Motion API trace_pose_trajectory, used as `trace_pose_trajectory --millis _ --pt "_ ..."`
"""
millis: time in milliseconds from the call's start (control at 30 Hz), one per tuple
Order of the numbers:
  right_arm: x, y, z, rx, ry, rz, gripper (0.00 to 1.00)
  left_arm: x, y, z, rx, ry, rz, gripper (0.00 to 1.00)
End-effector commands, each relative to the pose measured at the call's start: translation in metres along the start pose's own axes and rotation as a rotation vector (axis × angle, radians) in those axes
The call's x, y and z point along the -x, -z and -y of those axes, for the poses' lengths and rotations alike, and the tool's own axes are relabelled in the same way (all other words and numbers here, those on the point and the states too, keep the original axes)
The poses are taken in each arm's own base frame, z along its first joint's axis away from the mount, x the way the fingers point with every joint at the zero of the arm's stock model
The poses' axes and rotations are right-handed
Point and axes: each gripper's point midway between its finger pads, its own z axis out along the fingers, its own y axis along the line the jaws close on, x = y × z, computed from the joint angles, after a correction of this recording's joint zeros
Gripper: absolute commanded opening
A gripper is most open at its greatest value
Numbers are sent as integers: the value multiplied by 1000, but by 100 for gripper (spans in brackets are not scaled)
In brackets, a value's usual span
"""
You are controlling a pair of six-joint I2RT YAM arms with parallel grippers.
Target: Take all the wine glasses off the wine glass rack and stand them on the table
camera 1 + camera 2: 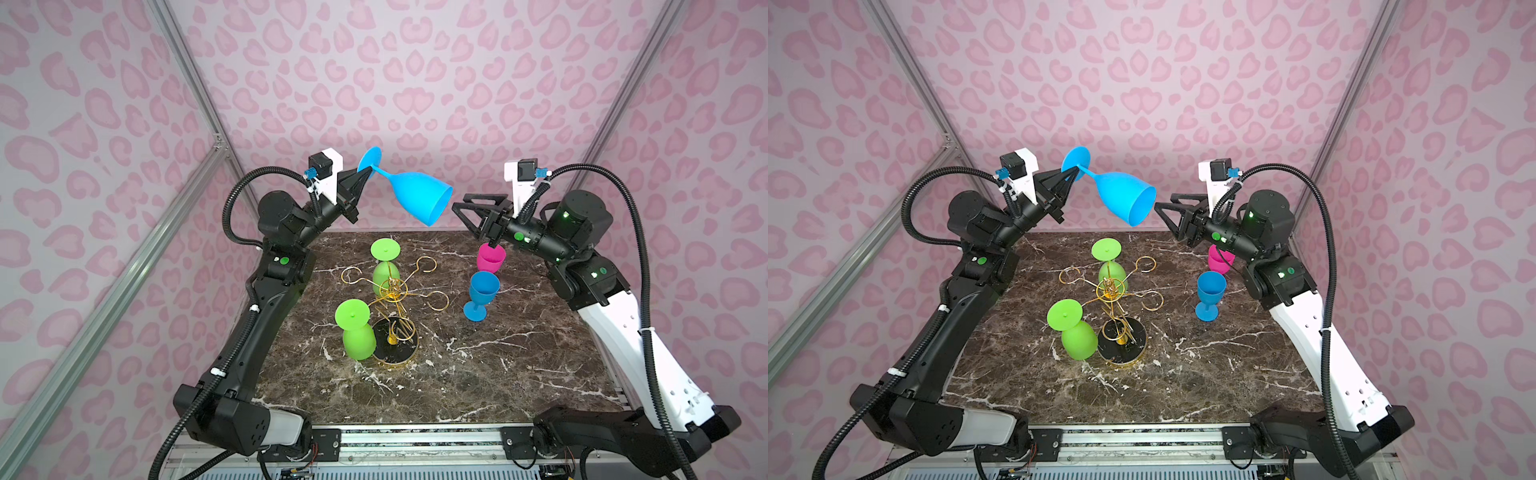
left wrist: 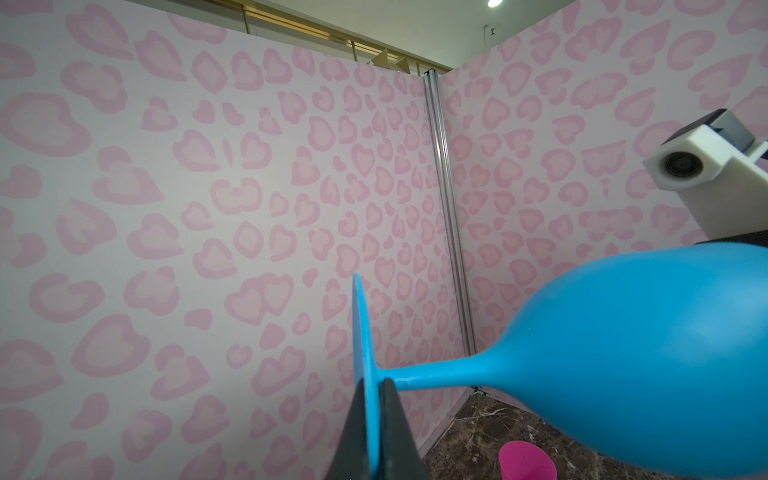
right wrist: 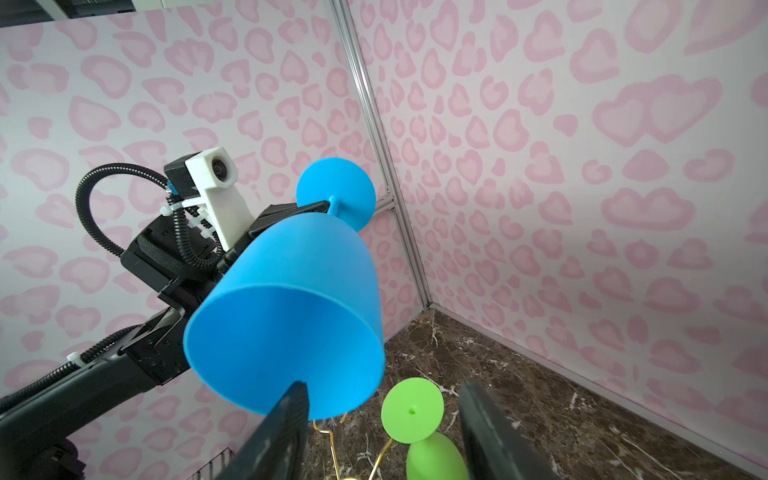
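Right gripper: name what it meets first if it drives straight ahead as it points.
Likely the open rim of the blue wine glass that the left gripper holds by its foot; the right gripper stands open before it.

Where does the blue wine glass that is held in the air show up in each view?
In a top view: the raised blue wine glass is upper centre, tilted, rim toward the right.
In a top view: same spot, upper centre.
Left wrist: side-on, stem leading from the jaws to the bowl.
Right wrist: open rim facing the camera.
Shared landmark: the left gripper, shut on its foot.
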Motion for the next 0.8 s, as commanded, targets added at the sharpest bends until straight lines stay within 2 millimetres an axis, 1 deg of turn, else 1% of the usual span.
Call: trace_pose_trajectory --millis 0,200,367,433,500,600,667,767 --pt "7 -15 -3 11 22 21 56 15 2 2 -4 11 46 3" --pt "6 -39 3 16 12 12 44 15 3 1 -3 43 47 3" --pt "3 -50 5 23 9 5 25 14 4 2 -5 67 42 3" --pt "4 -52 6 21 7 7 16 12 3 1 -1 77 40 3" --pt "3 -53 7 18 3 7 9 10 3 0 4 84 37 3" --pt "5 -55 8 14 0 11 0 3 3 -5 27 89 28 10" --pt "7 -56 8 14 1 10 0 0 2 -8 45 97 22 13" --pt "12 -56 10 -9 12 4 0 -1 3 -11 61 101 19 24"
